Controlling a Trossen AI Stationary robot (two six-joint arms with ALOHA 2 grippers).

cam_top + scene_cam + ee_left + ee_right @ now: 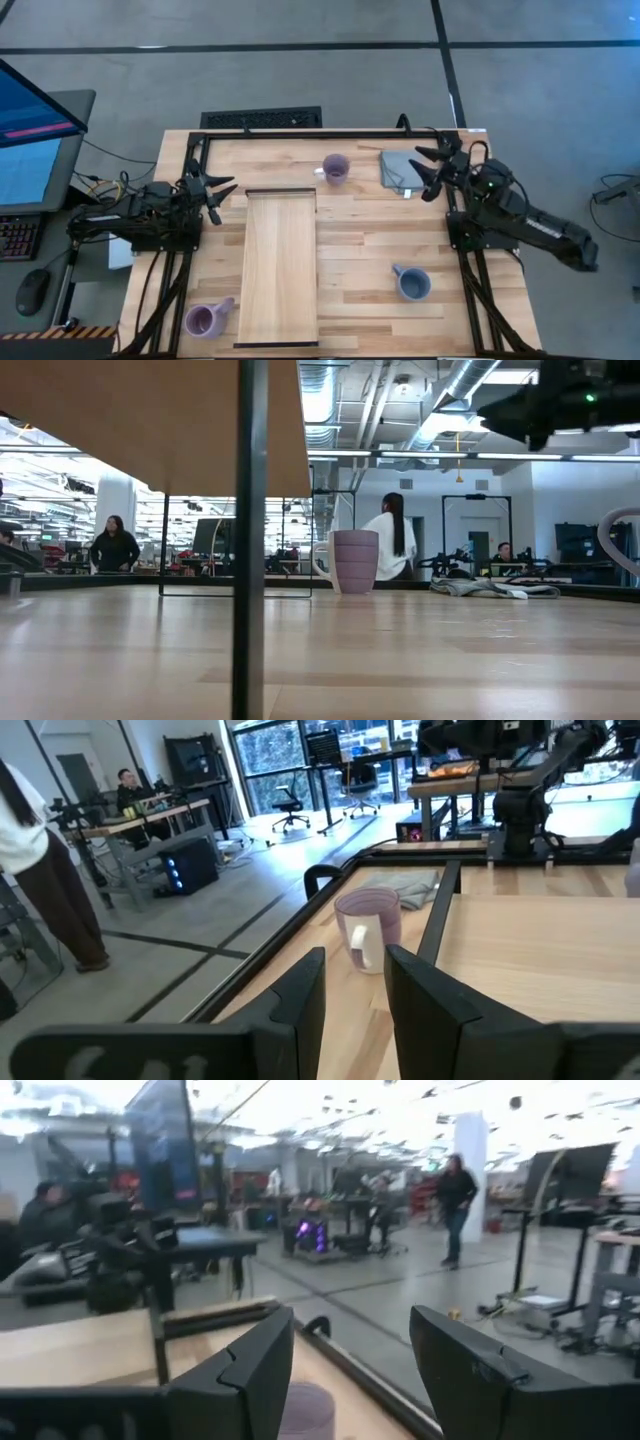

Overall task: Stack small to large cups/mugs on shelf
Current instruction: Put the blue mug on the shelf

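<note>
The pale wooden shelf (280, 265) runs near to far in the table's middle, raised on thin dark legs (250, 540). A purple mug (336, 168) stands upright on the table past the shelf's far end and also shows in the low view (352, 561) and the left wrist view (368, 928). A blue-grey mug (412, 284) stands to the shelf's right. A lavender mug (205, 320) stands at the near left. My left gripper (215, 196) is open and empty, left of the shelf's far end. My right gripper (430, 170) is open and empty at the far right.
A grey folded cloth (400, 170) lies on the table at the far right, under my right gripper. A dark metal frame (330, 133) runs along the table's edges. People stand in the room beyond the table.
</note>
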